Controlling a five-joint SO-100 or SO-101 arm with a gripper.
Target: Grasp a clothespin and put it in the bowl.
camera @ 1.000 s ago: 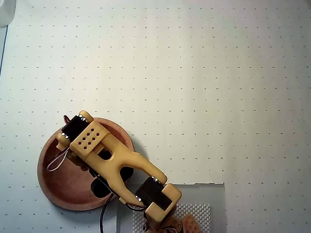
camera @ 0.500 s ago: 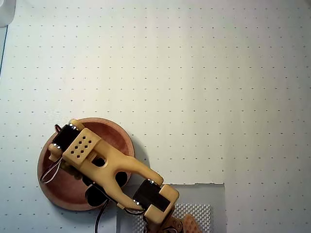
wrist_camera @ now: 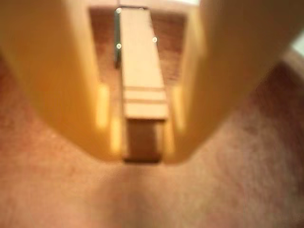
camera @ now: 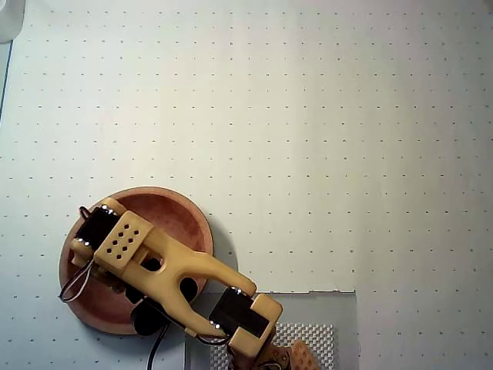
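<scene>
In the wrist view, the light-tan wooden clothespin (wrist_camera: 142, 71) lies lengthwise between my two yellow fingers (wrist_camera: 57, 85), and my gripper (wrist_camera: 142, 153) is shut on it. Right below them, close and blurred, is the reddish-brown inner surface of the bowl (wrist_camera: 228, 180). From overhead, the round bowl (camera: 179, 204) sits at the lower left. My yellow arm (camera: 166, 266) reaches across it from the base at the bottom edge. In that view the arm's wrist hides both the fingertips and the clothespin.
The table is a white sheet with a dot grid (camera: 323, 123). A grey plate with a perforated patch (camera: 331, 312) lies beside the arm's base at the bottom. A white object (camera: 9, 17) pokes in at the top left corner. A loose cable (camera: 71, 287) loops over the bowl's left rim.
My wrist has swung left and slightly down across the bowl, from near its upper middle to its left half. The bowl has not moved.
</scene>
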